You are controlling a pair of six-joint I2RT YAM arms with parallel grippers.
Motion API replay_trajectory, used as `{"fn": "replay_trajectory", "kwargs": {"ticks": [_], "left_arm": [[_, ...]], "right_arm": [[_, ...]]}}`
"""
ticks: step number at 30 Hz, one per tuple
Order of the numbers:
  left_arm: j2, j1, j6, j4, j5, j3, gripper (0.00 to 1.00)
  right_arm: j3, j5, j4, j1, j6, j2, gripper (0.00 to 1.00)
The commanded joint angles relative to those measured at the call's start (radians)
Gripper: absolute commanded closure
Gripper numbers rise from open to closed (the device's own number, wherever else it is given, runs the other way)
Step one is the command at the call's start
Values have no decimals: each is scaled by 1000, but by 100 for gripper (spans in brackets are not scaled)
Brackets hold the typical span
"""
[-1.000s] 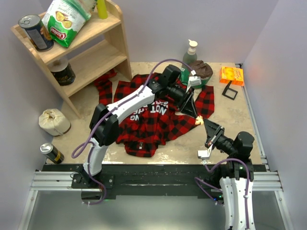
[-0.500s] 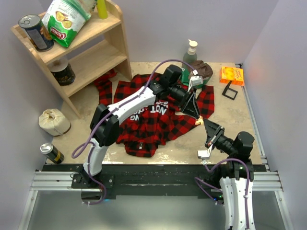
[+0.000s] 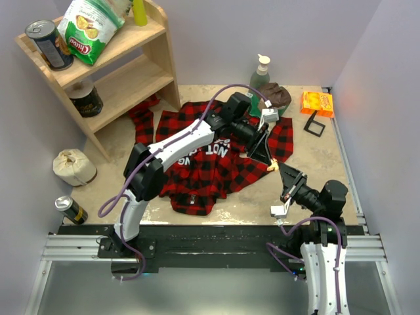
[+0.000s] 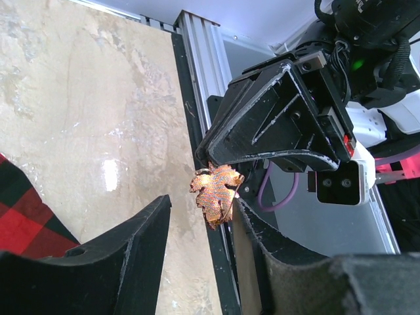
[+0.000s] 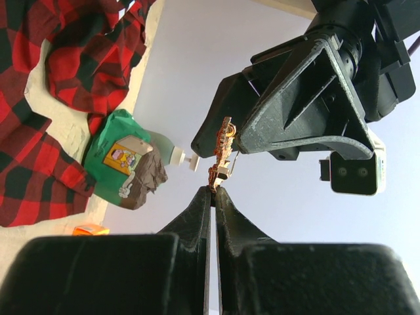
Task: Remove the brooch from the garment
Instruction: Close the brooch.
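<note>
The brooch (image 3: 272, 164), a small gold-tan leaf, hangs above the table just off the right hem of the red-and-black plaid garment (image 3: 203, 164). My right gripper (image 3: 278, 168) is shut on its lower edge, as the right wrist view shows (image 5: 214, 190) with the brooch (image 5: 223, 154) standing above the tips. My left gripper (image 3: 268, 159) is open. In the left wrist view (image 4: 202, 209) its fingers stand apart on either side of the brooch (image 4: 216, 193), which lies close to the right-hand finger (image 4: 275, 256). The right gripper (image 4: 209, 157) holds the leaf from behind.
A wooden shelf (image 3: 131, 72) with a can, a chip bag and a jar stands at the back left. A soap bottle (image 3: 260, 69), a brown cloth lump (image 3: 275, 95), an orange packet (image 3: 317, 103) and a black stand (image 3: 314, 125) sit at the back right. A can (image 3: 70, 209) and a pale bundle (image 3: 73, 166) are on the left.
My left arm's wrist has shifted slightly to the right over the shirt. The brooch and my right gripper have stayed in place.
</note>
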Motion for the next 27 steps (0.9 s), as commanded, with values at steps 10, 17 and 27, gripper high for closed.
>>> {"fn": "replay_trajectory", "kwargs": {"ticks": [10,17,27], "left_arm": [[-15,-6,-2,12,1,44,52],[-12,-6,15,-7,-14,45,55],[-9,-9,63,-59,-91,54,57]], "right_arm": [[11,-31,21,-1,-316,1,100],[11,-35,21,-3,-317,-4,100],[8,-47,20,-3,-323,-7,100]]}}
